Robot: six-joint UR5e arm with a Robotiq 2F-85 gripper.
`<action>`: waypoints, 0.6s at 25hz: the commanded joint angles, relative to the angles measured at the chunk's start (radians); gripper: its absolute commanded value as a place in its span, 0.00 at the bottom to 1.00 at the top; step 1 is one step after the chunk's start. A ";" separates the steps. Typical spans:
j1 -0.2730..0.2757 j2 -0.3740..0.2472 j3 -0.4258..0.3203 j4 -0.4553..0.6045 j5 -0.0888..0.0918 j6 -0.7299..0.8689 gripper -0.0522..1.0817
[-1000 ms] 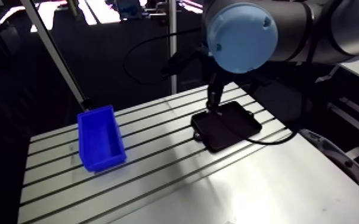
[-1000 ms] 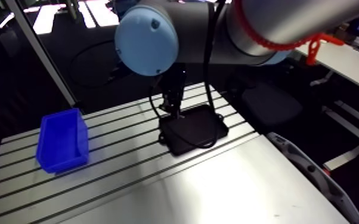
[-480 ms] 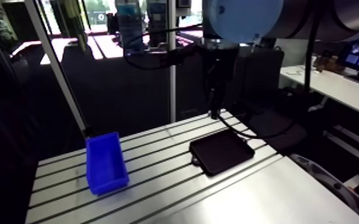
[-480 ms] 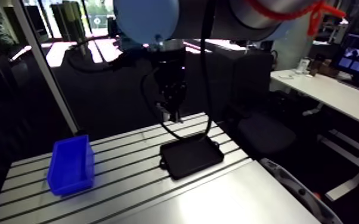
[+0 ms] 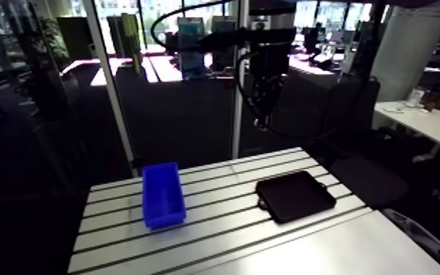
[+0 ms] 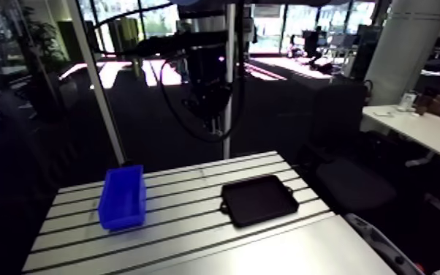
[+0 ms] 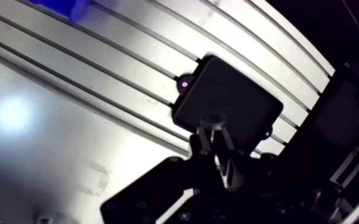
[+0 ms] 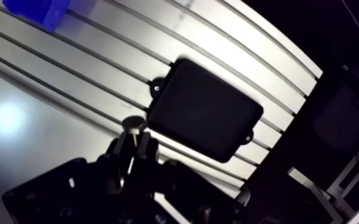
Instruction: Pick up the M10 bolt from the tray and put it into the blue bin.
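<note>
Bolt: the M10 bolt (image 8: 133,124) is off the tray, held in the gripper (image 8: 133,140) high over the table.
Bolt axis: its long axis runs along the fingers (image 8: 120,146). The round head sticks out past the fingertips and points down towards the table, and the pale shank runs back between them.
Fingers: clamped on the shank, with only the bolt's own width between them.
Tray: the black tray (image 5: 296,196) lies flat on the table with a small lug at the middle of each of two opposite sides. In the wrist view it sits below and just ahead of the gripper.
Blue bin: the blue bin (image 5: 164,218) stands open side up, well apart from the tray, with its long side across the slots.
Table: on the slotted aluminium table (image 5: 215,235) the grooves run parallel past both bin and tray. A bright patch of glare sits on the smooth plate beside the slots.
Change: just before, the gripper was down at the tray's far edge, and now it hangs well above the table. Tray and bin lie where they did, and the view has swung with the arm.
</note>
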 commanded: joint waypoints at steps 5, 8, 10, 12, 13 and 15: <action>0.220 0.120 -0.187 0.026 0.013 -0.028 0.99; 0.251 0.152 -0.203 0.017 0.039 -0.134 0.99; 0.272 0.169 -0.209 0.014 0.053 -0.209 0.99; 0.280 0.178 -0.212 0.012 0.061 -0.276 0.99; 0.286 0.183 -0.213 0.012 0.065 -0.307 0.99; 0.298 0.192 -0.212 0.012 0.072 -0.375 0.98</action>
